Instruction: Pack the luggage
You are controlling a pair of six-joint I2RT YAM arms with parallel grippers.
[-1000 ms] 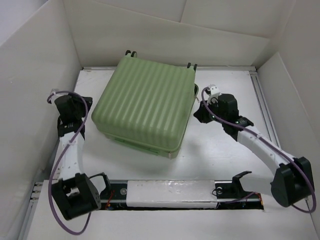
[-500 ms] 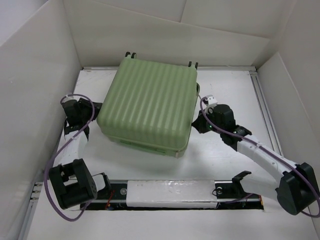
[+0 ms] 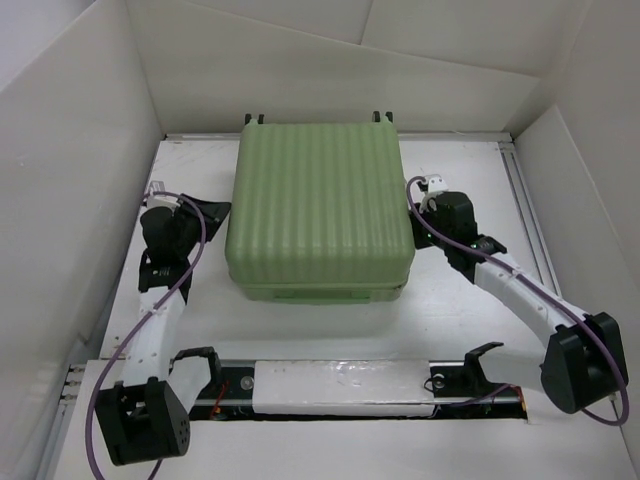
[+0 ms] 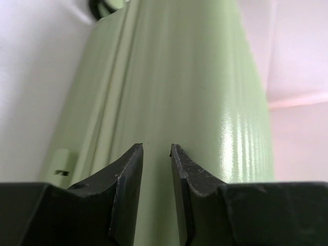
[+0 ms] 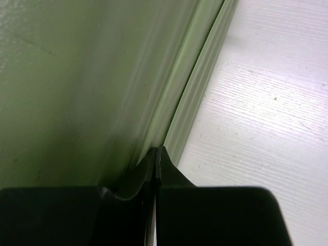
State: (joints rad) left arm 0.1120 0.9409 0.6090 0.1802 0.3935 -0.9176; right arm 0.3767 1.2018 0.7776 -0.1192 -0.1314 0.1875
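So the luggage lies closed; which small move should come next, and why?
Probably ease the shut right gripper into the seam and lift a little. The luggage lies closed, the gripper's tips sit at the seam on its right side, and the left gripper, jaws slightly apart, faces the opposite side.

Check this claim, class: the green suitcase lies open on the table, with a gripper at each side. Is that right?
No. The top view shows the suitcase closed on the table, with the left gripper and right gripper at its sides.
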